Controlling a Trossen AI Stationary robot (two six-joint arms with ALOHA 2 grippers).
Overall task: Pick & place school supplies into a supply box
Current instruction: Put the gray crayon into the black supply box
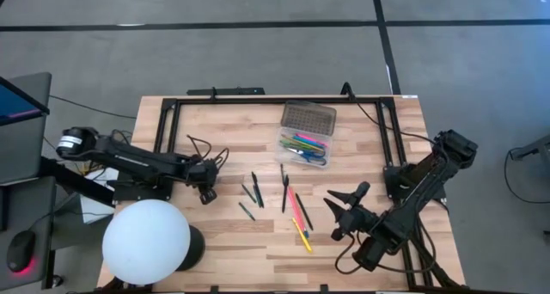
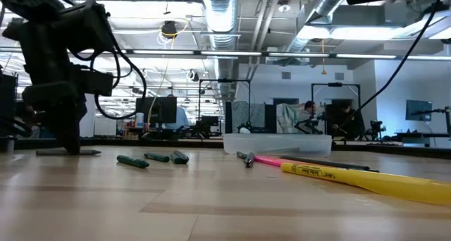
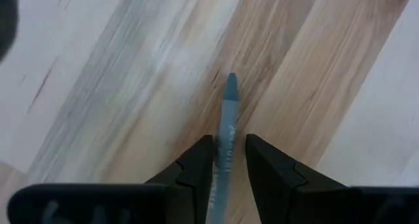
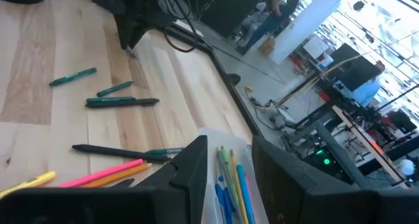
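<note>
The supply box [image 1: 302,148] sits open toward the table's far side, its dotted lid [image 1: 308,118] folded back. Blue, yellow and pink pens lie inside. More pens lie loose mid-table: green ones [image 1: 247,210], black ones [image 1: 284,191], a pink one [image 1: 295,204] and a yellow one [image 1: 303,236]. My left gripper [image 1: 206,193] is down at the table left of them. Its fingers stand narrowly apart on either side of a grey-blue pen [image 3: 230,99] lying flat [image 2: 67,152]. My right gripper [image 1: 338,214] hovers open over the table's near right, facing the box [image 4: 229,185].
A white globe lamp [image 1: 146,241] stands on the near left corner, close to my left arm. A black frame [image 1: 258,99] borders the table's far edge and sides. Loose pens lie between my left gripper and the box.
</note>
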